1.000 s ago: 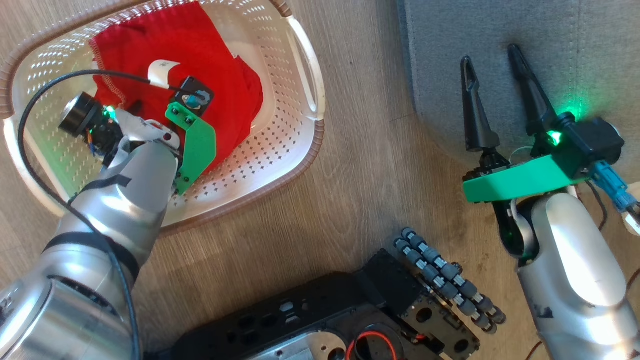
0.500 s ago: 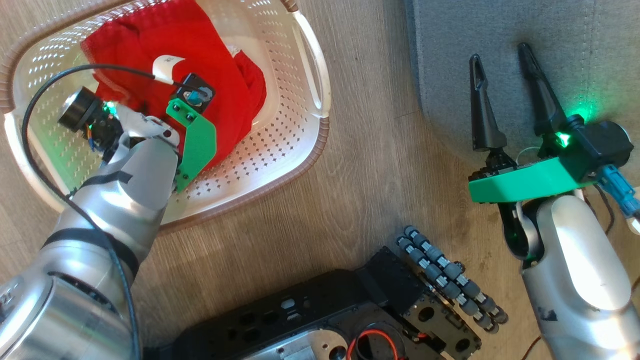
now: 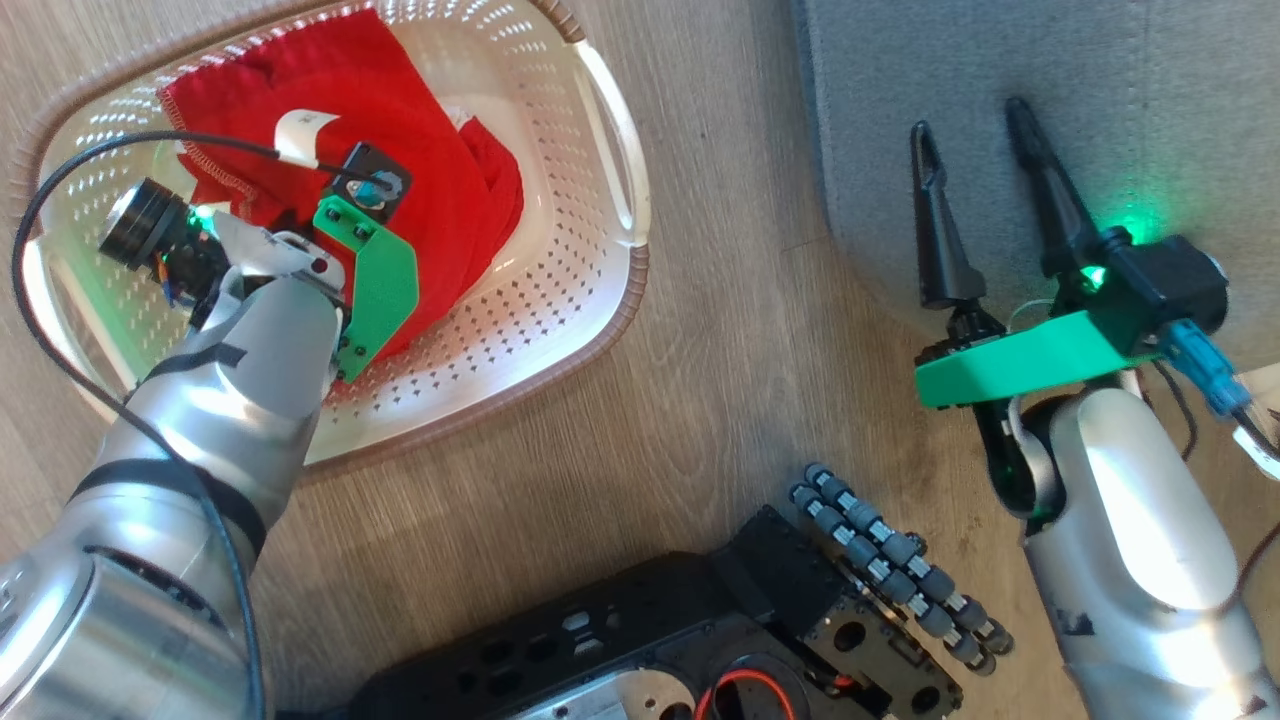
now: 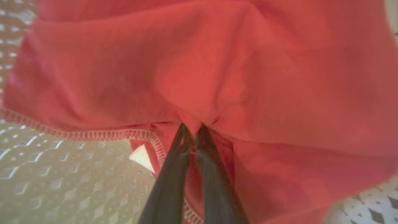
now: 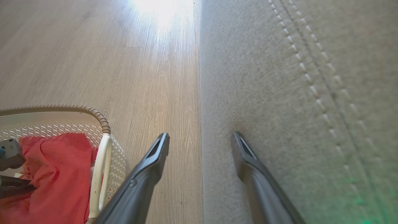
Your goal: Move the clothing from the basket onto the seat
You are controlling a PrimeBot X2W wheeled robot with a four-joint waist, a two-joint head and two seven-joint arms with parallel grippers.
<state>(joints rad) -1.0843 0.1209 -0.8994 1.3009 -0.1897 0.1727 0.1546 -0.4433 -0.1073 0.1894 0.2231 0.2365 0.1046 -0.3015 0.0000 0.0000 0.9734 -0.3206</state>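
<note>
Pale wood floor (image 3: 740, 330) runs under everything, with the basket (image 3: 560, 300) on the left and the seat (image 3: 1100, 80) on the right. The left jaws are pinched together on a fold of the clothing (image 4: 217, 62), and the red cloth puckers at their tips above a white-stitched hem and the perforated basket bottom. The right jaws stand apart and hold nothing. They hover at the seat's left edge, one finger over the floor and the other over the grey fabric, spread just as they were a second ago. The clothing lies heaped inside the basket much as it did then. The white tag (image 3: 298, 130) on the left arm's cable has moved slightly left, and the left arm (image 3: 240, 370) has moved with it. The whole head view has also slid a little, so the basket and seat themselves have not moved. The robot's dark base (image 3: 650, 640) sits nearest, on the floor between the two arms.
</note>
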